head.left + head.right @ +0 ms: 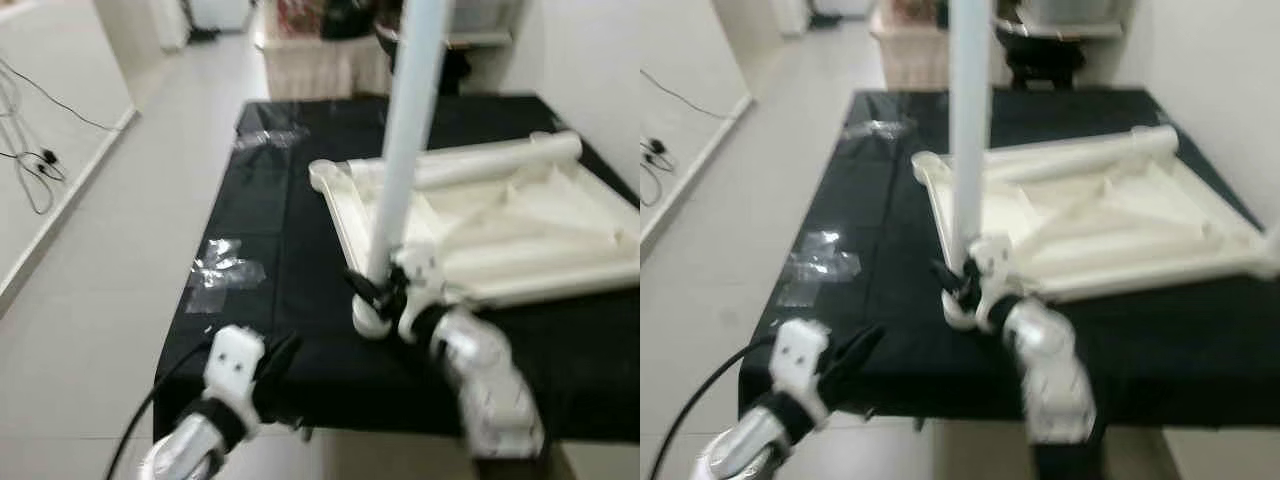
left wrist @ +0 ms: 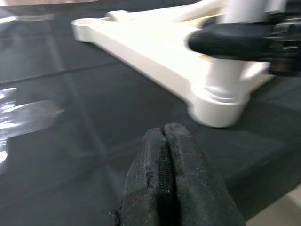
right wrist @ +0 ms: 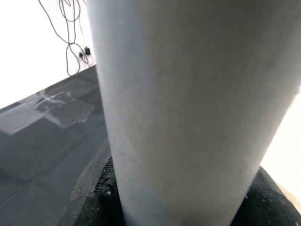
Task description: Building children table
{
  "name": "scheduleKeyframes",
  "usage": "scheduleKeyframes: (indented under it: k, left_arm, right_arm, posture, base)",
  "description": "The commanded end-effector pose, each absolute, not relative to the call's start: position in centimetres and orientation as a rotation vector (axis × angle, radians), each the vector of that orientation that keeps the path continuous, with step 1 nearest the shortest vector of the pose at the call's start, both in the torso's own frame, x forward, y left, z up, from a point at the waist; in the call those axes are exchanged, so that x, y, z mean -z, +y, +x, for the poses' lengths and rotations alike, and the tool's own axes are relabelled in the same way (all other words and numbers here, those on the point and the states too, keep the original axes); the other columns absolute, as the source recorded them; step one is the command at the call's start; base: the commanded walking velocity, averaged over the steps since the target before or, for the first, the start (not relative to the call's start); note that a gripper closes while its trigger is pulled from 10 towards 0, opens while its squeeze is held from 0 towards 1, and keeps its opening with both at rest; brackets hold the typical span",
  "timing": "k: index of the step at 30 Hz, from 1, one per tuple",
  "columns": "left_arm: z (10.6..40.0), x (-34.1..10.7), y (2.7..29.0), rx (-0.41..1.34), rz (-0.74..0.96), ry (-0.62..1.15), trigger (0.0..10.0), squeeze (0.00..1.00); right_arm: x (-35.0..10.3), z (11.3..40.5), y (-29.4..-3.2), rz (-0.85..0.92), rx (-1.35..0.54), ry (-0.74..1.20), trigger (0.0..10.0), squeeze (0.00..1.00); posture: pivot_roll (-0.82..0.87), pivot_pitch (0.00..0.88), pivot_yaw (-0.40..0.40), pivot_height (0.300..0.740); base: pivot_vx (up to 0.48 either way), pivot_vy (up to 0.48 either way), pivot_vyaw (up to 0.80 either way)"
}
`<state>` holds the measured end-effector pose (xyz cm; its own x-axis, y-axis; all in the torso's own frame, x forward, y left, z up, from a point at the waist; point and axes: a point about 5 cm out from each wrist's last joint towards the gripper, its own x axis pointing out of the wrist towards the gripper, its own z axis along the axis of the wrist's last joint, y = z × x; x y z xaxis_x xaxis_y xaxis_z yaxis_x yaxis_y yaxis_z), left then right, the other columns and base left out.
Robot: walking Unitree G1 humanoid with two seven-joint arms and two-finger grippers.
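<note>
A cream children's tabletop (image 1: 520,230) lies upside down on the black-covered table (image 1: 260,210), its ribs facing up. A white table leg (image 1: 405,140) stands upright in the near corner socket (image 1: 372,322). My right gripper (image 1: 385,295) is shut on the leg just above the socket; up close the white table leg (image 3: 183,94) runs between its black fingers (image 3: 94,193). A second loose leg (image 1: 500,160) lies across the tabletop's far side. My left gripper (image 1: 280,355) hovers at the table's front edge, left of the socket, its fingers (image 2: 164,174) pressed together and holding nothing.
Crumpled clear plastic wrap (image 1: 225,270) lies on the cloth at the left, more plastic wrap (image 1: 270,138) at the back. A beige box (image 1: 320,60) and dark objects stand beyond the table. Cables (image 1: 30,150) hang against the wall at the far left.
</note>
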<state>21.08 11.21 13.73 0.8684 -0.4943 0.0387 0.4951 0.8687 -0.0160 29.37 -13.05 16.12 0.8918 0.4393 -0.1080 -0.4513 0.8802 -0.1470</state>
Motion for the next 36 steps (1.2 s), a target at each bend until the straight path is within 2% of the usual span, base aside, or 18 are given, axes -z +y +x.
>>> scheduleKeyframes:
  k: [1, 3, 4, 5, 9, 10, 11, 17, 21, 22, 24, 25, 28, 32, 33, 34, 35, 36]
  left_arm:
    - [21.2, -13.4, 11.2, 0.539, -0.012, -0.014, 10.0, 0.0]
    - [21.2, -13.4, 11.2, 0.539, -0.012, -0.014, 10.0, 0.0]
    - [21.4, -13.4, 11.1, 0.54, -0.009, -0.016, 10.0, 0.0]
    - [21.4, -13.4, 11.1, 0.533, -0.01, -0.019, 10.0, 0.0]
    - [21.5, -13.4, 11.2, 0.521, -0.015, -0.023, 10.0, 0.0]
    - [21.5, -13.5, 11.1, 0.514, -0.018, -0.025, 10.0, 0.0]
    - [21.5, -13.5, 11.1, 0.513, -0.019, -0.025, 10.0, 0.0]
    - [21.6, -13.5, 10.9, 0.513, -0.023, -0.028, 10.0, 0.0]
    - [21.7, -13.4, 10.7, 0.517, -0.028, -0.029, 10.0, 0.0]
    - [21.7, -13.4, 10.7, 0.517, -0.029, -0.03, 10.0, 0.0]
    - [21.7, -13.4, 10.7, 0.517, -0.029, -0.03, 10.0, 0.0]
    - [21.7, -13.4, 10.6, 0.518, -0.03, -0.029, 10.0, 0.0]
    - [21.6, -13.3, 10.6, 0.518, -0.034, -0.028, 10.0, 0.0]
    - [21.6, -13.3, 10.5, 0.519, -0.034, -0.028, 10.0, 0.0]
    - [21.5, -13.3, 10.4, 0.519, -0.035, -0.027, 10.0, 0.0]
    - [21.5, -13.3, 10.4, 0.519, -0.035, -0.027, 10.0, 0.0]
    - [21.5, -13.2, 10.4, 0.518, -0.035, -0.026, 10.0, 0.0]
    - [21.4, -13.2, 10.3, 0.518, -0.035, -0.025, 10.0, 0.0]
  right_arm:
    - [-13.7, 29.4, -12.4, -0.199, -0.475, 0.21, 0.0, 0.0]
    - [-13.7, 29.4, -12.4, -0.199, -0.475, 0.21, 0.0, 0.0]
    - [-14.0, 30.1, -12.0, -0.214, -0.493, 0.201, 9.0, 0.0]
    - [-14.2, 30.5, -12.0, -0.216, -0.493, 0.2, 10.0, 0.0]
    - [-14.8, 30.7, -11.8, -0.184, -0.491, 0.178, 10.0, 0.0]
    - [-15.7, 30.7, -11.4, -0.117, -0.501, 0.142, 10.0, 0.7]
    - [-16.4, 30.7, -11.1, -0.095, -0.514, 0.115, 10.0, 1.0]
    - [-17.6, 30.9, -9.7, -0.059, -0.647, 0.048, 10.0, 1.0]
    - [-19.2, 31.0, -8.3, -0.05, -0.954, -0.028, 10.0, 1.0]
    - [-19.6, 31.1, -8.3, -0.083, -1.057, -0.04, 10.0, 0.29]
    - [-19.6, 31.1, -8.3, -0.083, -1.057, -0.04, 10.0, 0.29]
    - [-19.9, 31.3, -8.7, -0.147, -1.147, -0.045, 10.0, 0.0]
    - [-20.4, 32.2, -9.8, -0.194, -1.317, -0.015, 10.0, 0.0]
    - [-20.4, 32.8, -10.0, -0.172, -1.36, 0.008, 10.0, 0.0]
    - [-20.4, 32.9, -10.0, -0.159, -1.397, 0.022, 6.2, 0.0]
    - [-20.4, 33.0, -10.0, -0.152, -1.423, 0.029, 6.2, 0.0]
    - [-20.3, 33.0, -10.0, -0.142, -1.452, 0.041, 0.0, 0.0]
    - [-20.2, 33.1, -10.0, -0.139, -1.466, 0.051, 0.0, 0.0]
  posture:
    - [0.08, 0.174, 0.026, 0.74]
    - [0.08, 0.174, 0.026, 0.74]
    - [0.08, 0.166, 0.017, 0.74]
    - [0.07, 0.163, 0.017, 0.74]
    - [0.08, 0.162, 0.009, 0.74]
    - [0.08, 0.159, 0.005, 0.74]
    - [0.08, 0.158, -0.001, 0.74]
    - [0.06, 0.154, -0.007, 0.74]
    - [0.06, 0.149, -0.007, 0.74]
    - [0.06, 0.149, -0.007, 0.74]
    - [0.06, 0.149, -0.007, 0.74]
    - [0.06, 0.145, -0.007, 0.74]
    - [0.06, 0.138, -0.011, 0.74]
    - [0.07, 0.136, -0.013, 0.74]
    - [0.07, 0.135, -0.013, 0.74]
    - [0.07, 0.135, -0.013, 0.74]
    - [0.08, 0.135, -0.012, 0.74]
    - [0.08, 0.135, -0.013, 0.74]
  base:
    - [0.0, 0.0, 0.0]
    - [0.0, 0.0, 0.0]
    - [0.0, 0.0, 0.0]
    - [0.0, 0.0, 0.0]
    - [0.0, 0.0, 0.0]
    - [0.0, 0.0, 0.0]
    - [0.0, 0.0, 0.0]
    - [0.0, 0.0, 0.0]
    - [0.0, 0.0, 0.0]
    - [0.0, 0.0, 0.0]
    - [0.0, 0.0, 0.0]
    - [0.0, 0.0, 0.0]
    - [0.0, 0.0, 0.0]
    - [0.0, 0.0, 0.0]
    - [0.0, 0.0, 0.0]
    - [0.0, 0.0, 0.0]
    - [0.0, 0.0, 0.0]
    - [0.0, 0.0, 0.0]
